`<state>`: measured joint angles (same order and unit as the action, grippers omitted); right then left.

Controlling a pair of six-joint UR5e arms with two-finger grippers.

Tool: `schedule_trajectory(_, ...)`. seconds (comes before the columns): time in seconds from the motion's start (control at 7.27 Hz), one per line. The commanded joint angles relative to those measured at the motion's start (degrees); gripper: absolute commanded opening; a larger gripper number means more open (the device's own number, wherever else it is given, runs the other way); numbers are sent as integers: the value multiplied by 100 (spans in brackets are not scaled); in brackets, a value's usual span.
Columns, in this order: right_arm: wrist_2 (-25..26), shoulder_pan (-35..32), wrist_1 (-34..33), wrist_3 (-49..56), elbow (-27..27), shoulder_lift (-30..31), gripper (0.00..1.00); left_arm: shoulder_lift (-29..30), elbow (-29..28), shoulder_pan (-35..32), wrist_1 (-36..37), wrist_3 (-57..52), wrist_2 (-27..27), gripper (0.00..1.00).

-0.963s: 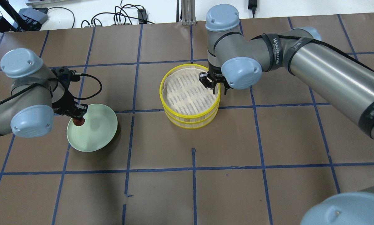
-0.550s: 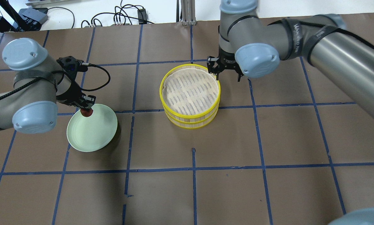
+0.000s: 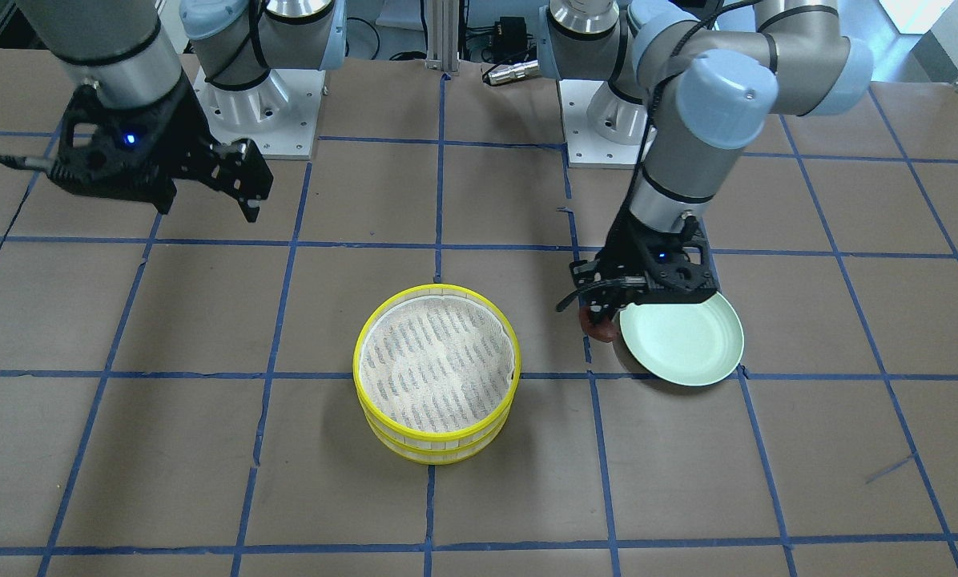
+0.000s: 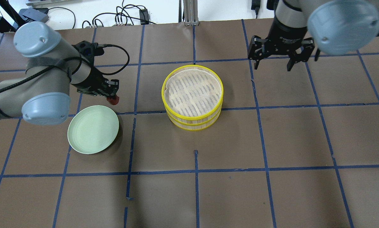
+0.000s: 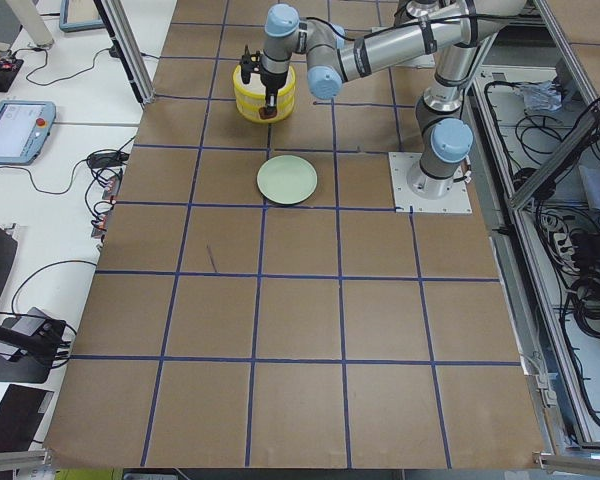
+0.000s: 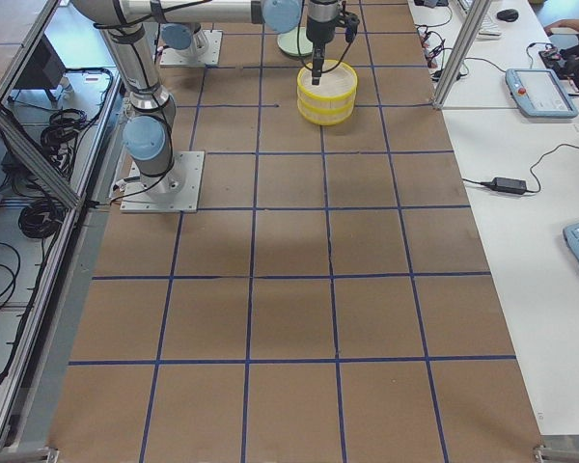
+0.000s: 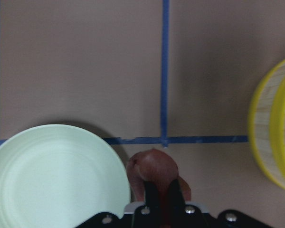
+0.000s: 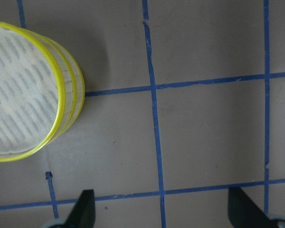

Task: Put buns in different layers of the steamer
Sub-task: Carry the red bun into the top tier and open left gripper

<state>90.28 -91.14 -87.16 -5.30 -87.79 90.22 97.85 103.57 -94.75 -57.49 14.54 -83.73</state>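
The steamer [image 4: 192,95] stands mid-table with its two yellow-rimmed layers stacked; the top layer's white mesh floor [image 3: 435,365] is bare. My left gripper [image 4: 112,96] is shut on the reddish-brown bun [image 4: 113,100] and holds it in the air, just beyond the plate's edge and left of the steamer. The left wrist view shows the bun [image 7: 152,168] between the fingers. My right gripper [image 4: 273,67] is open and empty, raised to the right of and behind the steamer. The white bun is not in view.
The pale green plate [image 4: 93,129] lies bare on the table left of the steamer, but right of it in the front view [image 3: 682,340]. The brown table has blue tape grid lines. Cables lie past the far edge [image 4: 123,15].
My left gripper has lifted the reddish-brown bun off the plate and moved right, toward the steamer. My right gripper has left the steamer's rim and moved up and away to the right.
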Motion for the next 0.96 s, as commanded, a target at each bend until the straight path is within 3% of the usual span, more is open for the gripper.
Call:
schedule_trajectory(0.0,60,-18,261,205,95,155,100,793,-1036,-1112,36,2221,250,4)
schedule_trajectory(0.14,60,-18,270,318,26,154,100,1005,-1101,-1359,245,2698,296,18)
schedule_trajectory(0.28,43,-9,270,467,8,146,100,1121,-1084,-1423,386,2677,279,82)
schedule_trajectory(0.41,8,78,253,686,42,154,100,1157,-1076,-1423,379,2625,244,92)
schedule_trajectory(0.83,-10,44,218,697,25,154,100,1113,-979,-1415,432,1584,-167,86)
